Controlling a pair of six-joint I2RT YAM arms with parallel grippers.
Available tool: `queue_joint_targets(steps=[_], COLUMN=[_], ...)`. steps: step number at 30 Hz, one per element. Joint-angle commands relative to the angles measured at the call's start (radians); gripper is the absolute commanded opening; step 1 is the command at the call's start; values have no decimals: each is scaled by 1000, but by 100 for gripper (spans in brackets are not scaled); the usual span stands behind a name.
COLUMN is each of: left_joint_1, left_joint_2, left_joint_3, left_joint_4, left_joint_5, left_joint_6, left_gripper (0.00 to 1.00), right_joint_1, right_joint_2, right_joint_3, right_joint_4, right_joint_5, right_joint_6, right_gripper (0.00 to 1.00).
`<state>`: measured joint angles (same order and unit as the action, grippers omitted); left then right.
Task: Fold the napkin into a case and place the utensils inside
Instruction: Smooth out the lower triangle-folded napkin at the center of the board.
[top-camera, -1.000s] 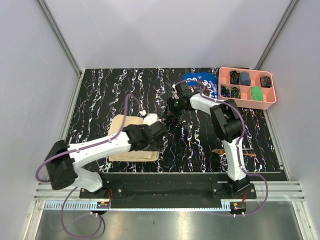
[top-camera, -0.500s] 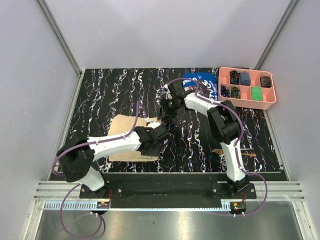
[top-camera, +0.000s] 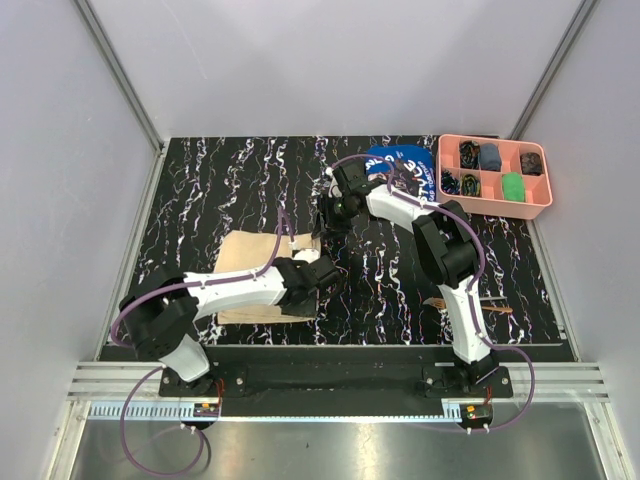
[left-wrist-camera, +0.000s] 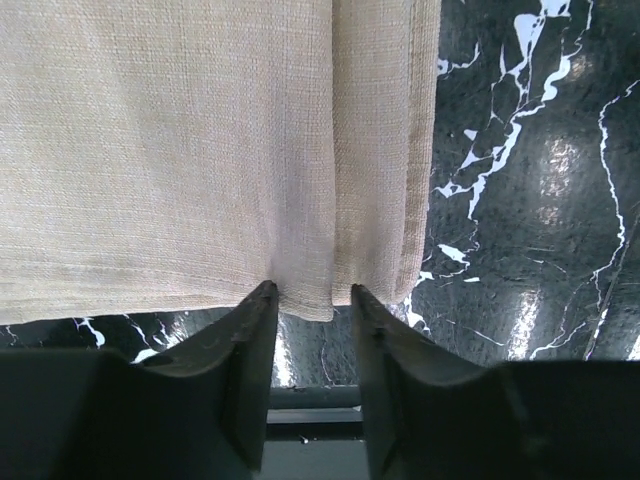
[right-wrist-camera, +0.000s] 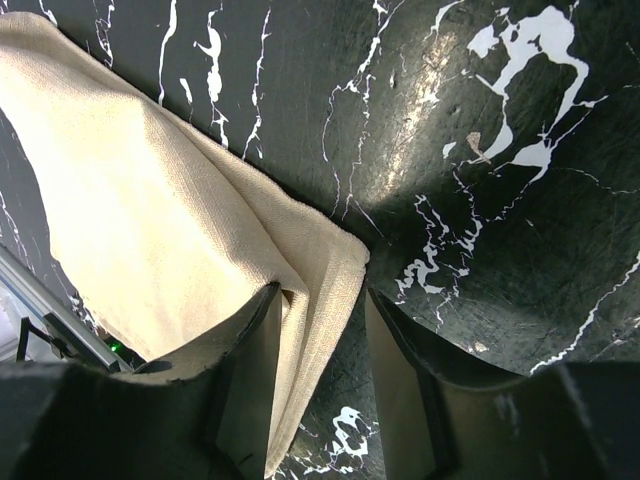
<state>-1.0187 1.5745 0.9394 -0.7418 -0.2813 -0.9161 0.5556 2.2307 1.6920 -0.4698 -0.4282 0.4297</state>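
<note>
The beige napkin (top-camera: 245, 255) lies folded into a layered rectangle at the left-centre of the black marble table. My left gripper (top-camera: 324, 277) is at its near right edge. In the left wrist view the open gripper (left-wrist-camera: 310, 293) straddles a narrow folded strip of the napkin (left-wrist-camera: 180, 150), fingertips (left-wrist-camera: 262, 295) against the hem. My right gripper (top-camera: 323, 230) is at the far right corner. In the right wrist view it (right-wrist-camera: 322, 292) stands open around that corner of the napkin (right-wrist-camera: 150, 220). A wooden utensil (top-camera: 498, 308) lies beside the right arm's base, partly hidden.
A pink compartment tray (top-camera: 495, 206) with small items stands at the back right. A blue printed cloth (top-camera: 398, 160) lies next to it. The right arm's upright links (top-camera: 455, 270) cross over the utensil.
The right gripper moved left onto the napkin's far corner and its jaws widened. The left gripper came down to the napkin's near right edge and its jaws narrowed.
</note>
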Motion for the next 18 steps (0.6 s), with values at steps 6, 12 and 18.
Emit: queue_joint_targets(steps=[6,12,18], left_joint_1=[-3,-3,-1], left_joint_2=[-19,-93,-125], left_joint_3=[2,-1,28], left_joint_4=[24,19,1], left_joint_5=[-48,-36,-15], left_joint_6=[2,3,3], left_gripper=[12,0,0], right_joint_1=[6,6,6], right_joint_2=[-25,-37,-71], right_joint_3=[38,41,20], right_joint_4=[0,0,0], right_joint_5=[-10,6,32], right_joint_6=[-11,-11,-9], right_gripper=[53,56,57])
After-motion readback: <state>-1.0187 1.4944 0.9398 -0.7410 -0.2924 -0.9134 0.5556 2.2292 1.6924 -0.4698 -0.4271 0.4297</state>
